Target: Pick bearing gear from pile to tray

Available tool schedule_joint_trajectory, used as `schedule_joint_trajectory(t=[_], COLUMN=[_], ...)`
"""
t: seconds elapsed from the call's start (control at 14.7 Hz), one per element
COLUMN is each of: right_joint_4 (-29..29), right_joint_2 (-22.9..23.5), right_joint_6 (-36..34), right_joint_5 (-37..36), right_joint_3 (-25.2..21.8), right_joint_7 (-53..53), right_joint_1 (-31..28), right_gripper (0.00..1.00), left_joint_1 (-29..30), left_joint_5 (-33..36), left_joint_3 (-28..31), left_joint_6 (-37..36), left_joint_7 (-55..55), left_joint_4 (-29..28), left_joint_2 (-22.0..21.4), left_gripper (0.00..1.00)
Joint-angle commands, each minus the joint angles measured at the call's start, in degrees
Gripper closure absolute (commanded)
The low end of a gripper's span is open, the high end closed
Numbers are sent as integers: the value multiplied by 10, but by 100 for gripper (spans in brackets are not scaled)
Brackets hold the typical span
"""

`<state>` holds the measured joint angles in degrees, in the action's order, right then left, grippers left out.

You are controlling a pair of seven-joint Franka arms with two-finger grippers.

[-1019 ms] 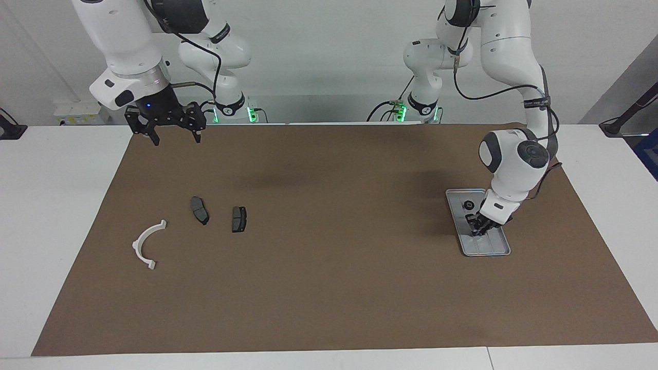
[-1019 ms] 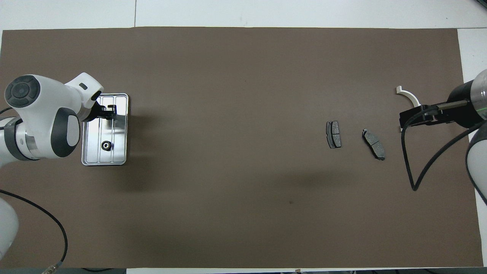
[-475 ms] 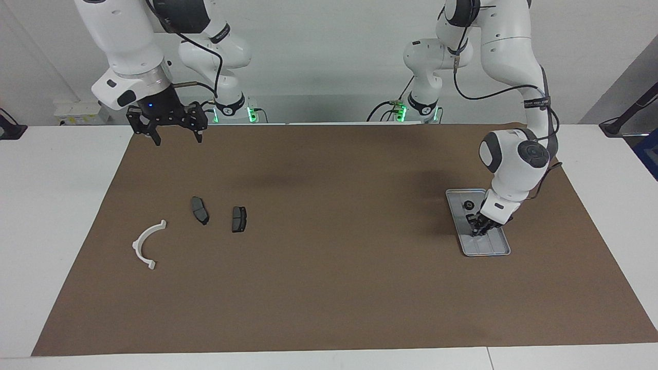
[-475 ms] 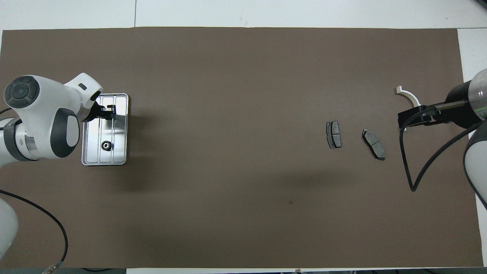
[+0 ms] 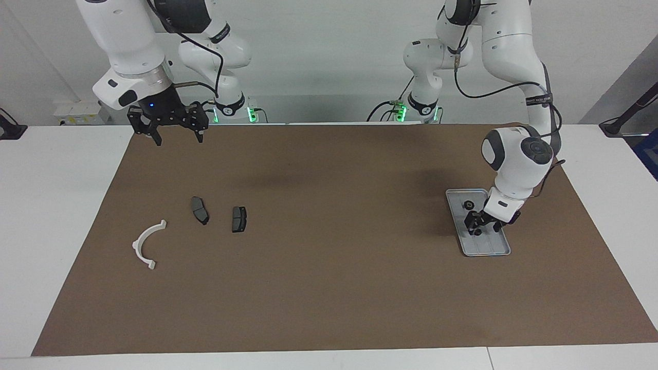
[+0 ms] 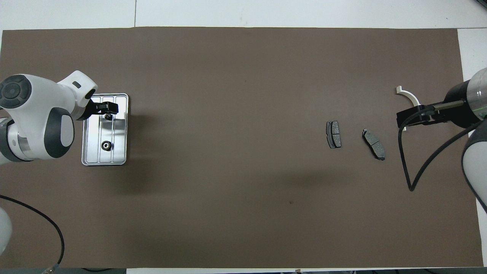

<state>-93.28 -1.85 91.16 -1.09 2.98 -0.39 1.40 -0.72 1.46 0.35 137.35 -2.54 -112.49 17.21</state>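
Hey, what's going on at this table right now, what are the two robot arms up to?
The left gripper hangs low over the flat silver-grey metal tray, jaws open, with a small black round gear lying in the tray right under it. A second small black gear lies in the tray nearer the robots. The right gripper waits open in the air at the other end. Two dark grey brake pads and a white arc-shaped plastic piece lie on the brown mat.

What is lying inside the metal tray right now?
Two small black round gears lie in the tray: one nearer the robots, one right under the open left gripper. The gripper covers part of that gear and the tray floor.
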Motion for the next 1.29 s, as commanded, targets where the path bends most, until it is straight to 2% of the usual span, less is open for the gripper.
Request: schedule_joint_trajectory(t=[0.0,0.2,0.41,0.54,0.61,0.75,0.88,0.95,1.22], right_joint_4=[-15,-15,-16,-16,-16,-16,-16,-16,-16], right_joint_2=[-9,-10,-10,-10,-10,-9,-9,-9,-9], right_joint_6=[16,16,16,16,16,16,16,16,16], right_joint_5=[10,10,10,10,10,10,10,10,10], right_joint_3=[2,2,2,2,2,2,2,2,2], right_joint_7=[-10,-10,-11,-13,-12,-11,-10,-10,-11], right_joint_1=[-3,-3,-3,-3,-3,-3,-5,-5,-8], right_gripper=[0,0,0,0,0,0,0,0,0], left_joint_1=[5,5,7,17,17,7,0,-6,-6], left_joint_5=[13,19,19,14,13,13,13,12,0], left_joint_3=[7,36,37,37,37,32,29,30,32], left_joint_6=[-37,-69,-141,-236,-293,-373,-396,-416,-435], left_joint_7=[1,2,-4,-3,-3,3,6,6,6], left_joint_4=[9,31,32,32,39,77,79,86,99], left_joint_2=[-55,-131,-223,-287,-301,-296,-292,-274,-255], left_gripper=[0,0,0,0,0,0,0,0,0])
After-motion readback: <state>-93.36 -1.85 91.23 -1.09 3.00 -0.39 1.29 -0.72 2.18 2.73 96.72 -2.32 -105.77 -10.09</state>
